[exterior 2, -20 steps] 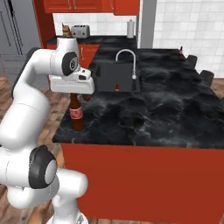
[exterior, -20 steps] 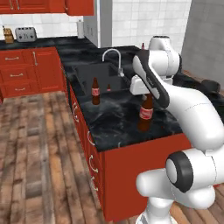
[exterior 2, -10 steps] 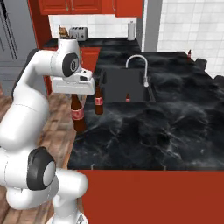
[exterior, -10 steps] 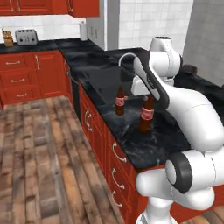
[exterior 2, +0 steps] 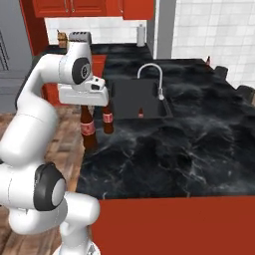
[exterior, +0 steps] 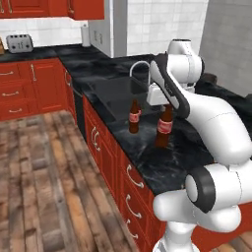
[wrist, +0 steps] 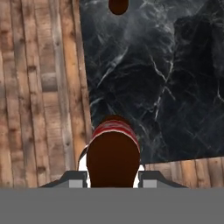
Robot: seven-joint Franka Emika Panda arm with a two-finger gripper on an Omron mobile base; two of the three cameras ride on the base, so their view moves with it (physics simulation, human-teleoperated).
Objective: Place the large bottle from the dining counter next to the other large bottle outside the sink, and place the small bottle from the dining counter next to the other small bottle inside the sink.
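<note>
Hand view: tool (wrist: 113,177) clamps the large bottle (wrist: 113,153), apparently above counter (wrist: 166,87).

Even, flat light; coarse rendering.

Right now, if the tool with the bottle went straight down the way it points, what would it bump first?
The tool points down, clamped on the large bottle. The bottle's base would likely meet the black marble counter first, near its front edge, beside the other bottle. Depth is unclear.
</note>
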